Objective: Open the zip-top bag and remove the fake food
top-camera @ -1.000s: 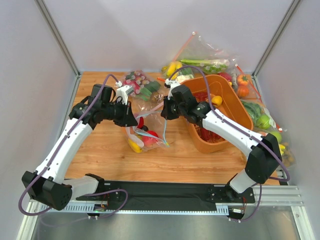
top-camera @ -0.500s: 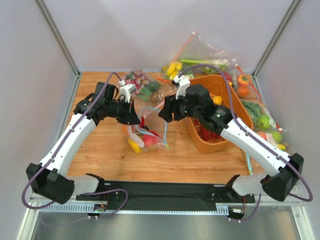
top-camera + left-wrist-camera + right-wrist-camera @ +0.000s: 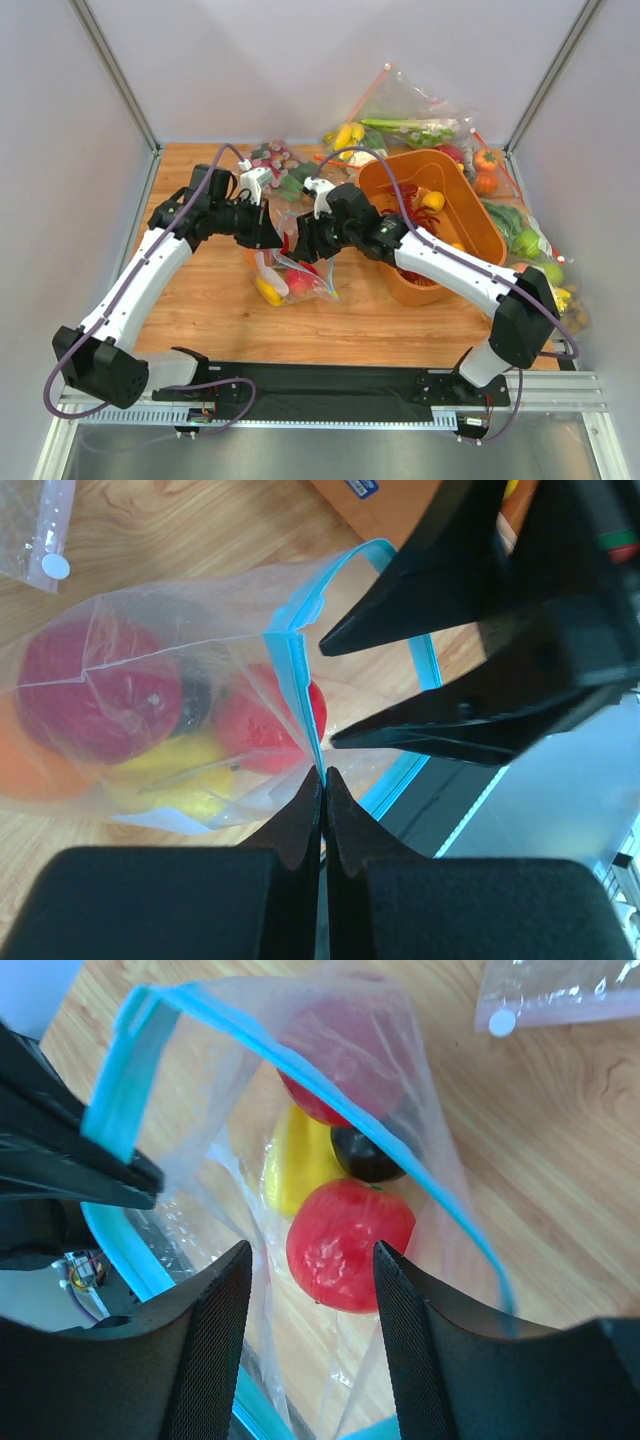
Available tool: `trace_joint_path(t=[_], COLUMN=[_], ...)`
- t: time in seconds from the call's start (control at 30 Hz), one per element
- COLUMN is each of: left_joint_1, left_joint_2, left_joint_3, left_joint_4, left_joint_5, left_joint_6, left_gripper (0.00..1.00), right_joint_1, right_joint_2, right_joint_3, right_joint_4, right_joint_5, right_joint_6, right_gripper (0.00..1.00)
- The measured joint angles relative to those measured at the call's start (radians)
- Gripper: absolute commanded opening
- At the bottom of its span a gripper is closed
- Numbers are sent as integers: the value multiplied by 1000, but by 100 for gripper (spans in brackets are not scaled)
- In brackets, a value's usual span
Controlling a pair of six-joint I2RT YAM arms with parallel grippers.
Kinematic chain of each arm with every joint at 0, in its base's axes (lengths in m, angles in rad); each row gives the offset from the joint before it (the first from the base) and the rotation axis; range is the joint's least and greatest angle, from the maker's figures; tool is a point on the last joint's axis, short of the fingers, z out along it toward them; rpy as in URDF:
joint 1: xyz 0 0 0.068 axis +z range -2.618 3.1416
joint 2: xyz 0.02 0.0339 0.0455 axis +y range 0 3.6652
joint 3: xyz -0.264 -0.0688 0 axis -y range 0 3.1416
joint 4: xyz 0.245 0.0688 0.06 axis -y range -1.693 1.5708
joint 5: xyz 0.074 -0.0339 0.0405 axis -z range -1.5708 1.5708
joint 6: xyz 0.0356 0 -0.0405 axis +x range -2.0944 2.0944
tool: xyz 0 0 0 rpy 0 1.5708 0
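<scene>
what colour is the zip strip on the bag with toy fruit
Teal-blue zip strip on the clear soft plastic bag, best in the right wrist view.

L arm: we see the white-and-black left arm angled fwd from its base, wrist turned inward.
L gripper: black two-finger left gripper, jaws pinched on the teal-strip edge of the clear soft plastic zip-top bag.
R arm: white-and-black right arm stretched across twd centre.
R gripper: black two-finger right gripper, fingers spread apart, tips near L gripper.

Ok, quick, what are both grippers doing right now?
Left gripper: shut on the zip-top bag rim.
Right gripper: open, holding nothing.
</scene>
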Motion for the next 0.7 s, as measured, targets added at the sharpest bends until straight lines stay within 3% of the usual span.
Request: trace_joint_path(t=[0.33, 0.7], left_joint_1=[0, 0], left_joint_2=[-59, -141], left_joint_3=[-178, -293], left_joint_4=[109, 190], left_joint_5=[10, -2], left_joint_6=[-45, -97], left_gripper=[0, 0], right_joint_1=[47, 84], right_joint_2=[24, 95], right_joint_3=[-85, -158], right_joint_4=[28, 106], right_joint_5=[8, 50], right_joint_6=[-3, 19], right_gripper=[55, 71])
